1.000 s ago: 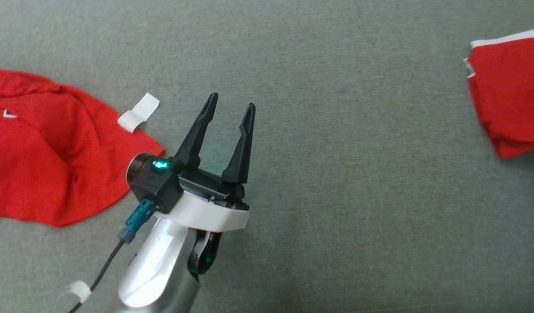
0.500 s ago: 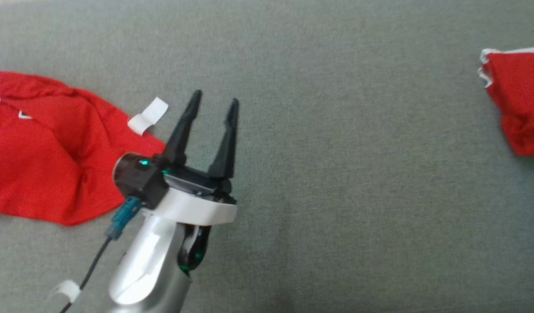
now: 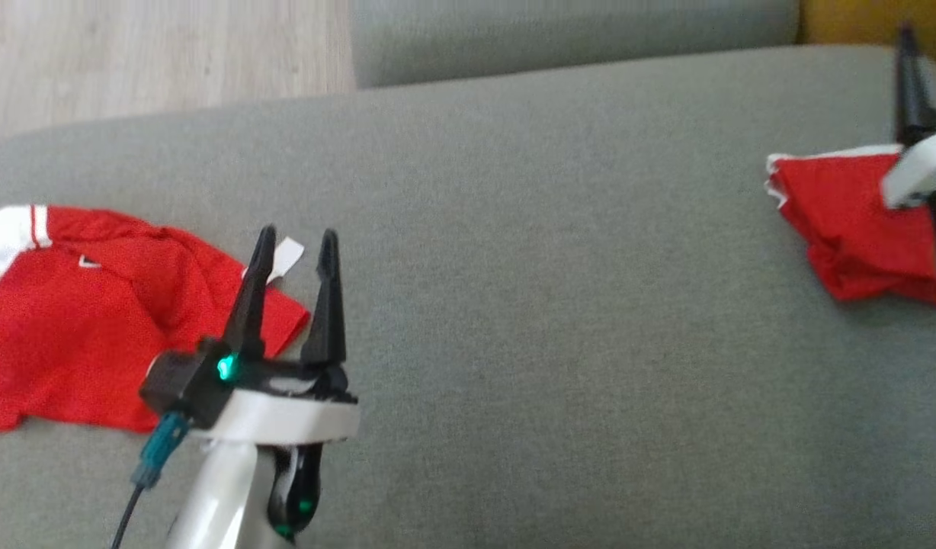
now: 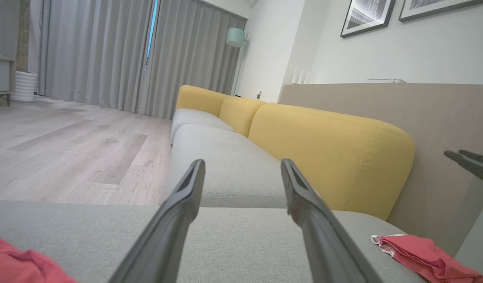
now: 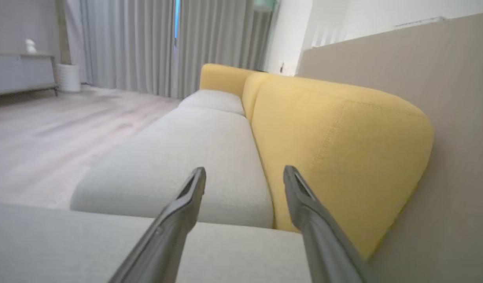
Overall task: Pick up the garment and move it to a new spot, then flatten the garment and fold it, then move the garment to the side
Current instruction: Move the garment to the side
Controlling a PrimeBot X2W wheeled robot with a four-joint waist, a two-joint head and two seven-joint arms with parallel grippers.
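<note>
Right tool [image 5: 244,168] released, over the folded garment [image 3: 841,221] at the sofa's [image 3: 552,229] right edge. Left tool [image 3: 297,231] spread, empty.

A yellow backrest [image 4: 328,157] rises ahead and right of the left claw [image 4: 242,162], grey curtains [image 4: 107,55] and wooden floor [image 4: 68,149] off to its left.

Left gripper [image 3: 297,232]: two long matt-black fingers [image 3: 248,305], broad at the root and tapering to narrow tips; dark grey in the wrist view. Black block-shaped base [image 3: 180,385] carries a small green lamp [image 3: 224,369]. Below it, a smooth white collar [image 3: 285,419], then a pale silver forearm [image 3: 209,492]. Teal plug [image 3: 157,451] with a thin black cable [image 3: 125,515] hangs off the base. Dark wrist joint [image 3: 293,484] under the collar, second green glow. Right gripper [image 5: 244,169]: same dark fingers; white collar, blurred.
</note>
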